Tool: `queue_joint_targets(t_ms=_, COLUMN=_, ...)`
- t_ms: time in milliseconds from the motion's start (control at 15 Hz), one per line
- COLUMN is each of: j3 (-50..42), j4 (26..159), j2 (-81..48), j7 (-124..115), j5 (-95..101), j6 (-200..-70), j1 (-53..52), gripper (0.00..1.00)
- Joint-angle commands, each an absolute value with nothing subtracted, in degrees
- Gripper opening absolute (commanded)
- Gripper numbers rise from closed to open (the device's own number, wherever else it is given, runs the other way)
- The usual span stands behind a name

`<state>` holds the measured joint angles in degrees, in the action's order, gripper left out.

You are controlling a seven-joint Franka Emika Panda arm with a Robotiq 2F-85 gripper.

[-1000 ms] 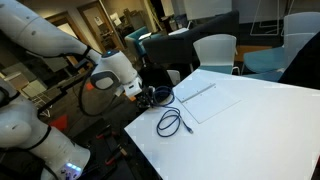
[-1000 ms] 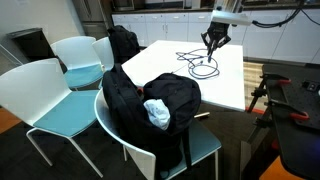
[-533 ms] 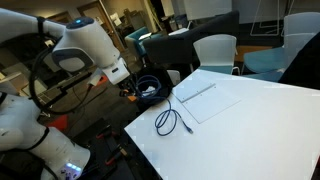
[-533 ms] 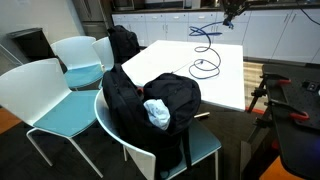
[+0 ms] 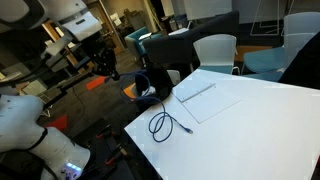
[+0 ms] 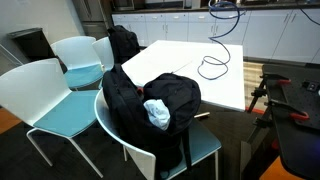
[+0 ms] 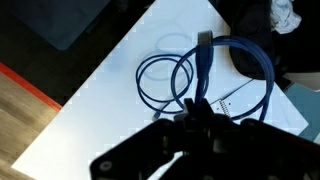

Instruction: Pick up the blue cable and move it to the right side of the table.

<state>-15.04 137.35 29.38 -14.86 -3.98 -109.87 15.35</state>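
The blue cable [image 5: 160, 125] hangs from my gripper [image 5: 110, 70], which is raised well above the near corner of the white table [image 5: 250, 135]. Its lower loop still rests on the tabletop. In an exterior view the cable [image 6: 212, 68] rises from a loop on the table to the gripper [image 6: 222, 4] at the top edge. In the wrist view the gripper [image 7: 196, 112] is shut on the cable [image 7: 165, 75], whose loops hang below over the table corner.
A white notebook [image 5: 205, 98] lies on the table beside the cable. A black backpack [image 6: 150, 100] sits on a teal chair [image 6: 60, 90] at the table's side. More chairs [image 5: 215, 50] stand round the table. The table edge [image 7: 90, 95] drops to the floor.
The gripper has risen high above the table with the cable. Most of the cable has come off the table; only its lower loop still lies there.
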Motion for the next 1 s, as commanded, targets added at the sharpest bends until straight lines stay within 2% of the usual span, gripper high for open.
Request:
queue_joint_targets(t_ms=0, j3=-11.9, j4=132.4, j2=29.7, j7=-10.0, j5=1.2, j6=-103.7, j1=15.5, gripper=0.02)
queue_joint_targets(t_ms=133, j3=-10.6, j4=131.9, j2=29.9, j7=-6.9, j5=3.3, j6=-102.2, j1=14.4, gripper=0.02)
queue_joint_targets(t_ms=200, j3=-11.4, j4=133.0, j2=29.5, j7=-9.5, j5=1.3, j6=-104.5, j1=15.3, gripper=0.07)
queue_joint_targets(t_ms=467, j3=-10.6, j4=132.7, j2=29.6, j7=-8.0, j5=2.3, j6=-104.0, j1=14.5, gripper=0.07)
queue_joint_targets(t_ms=533, j3=-10.6, j4=132.7, j2=29.6, j7=-8.0, j5=2.3, j6=-104.0, j1=14.5, gripper=0.02)
queue_joint_targets(t_ms=933, j3=-18.7, j4=118.5, j2=16.7, j7=2.1, j5=1.7, j6=-109.7, j1=15.2, gripper=0.02)
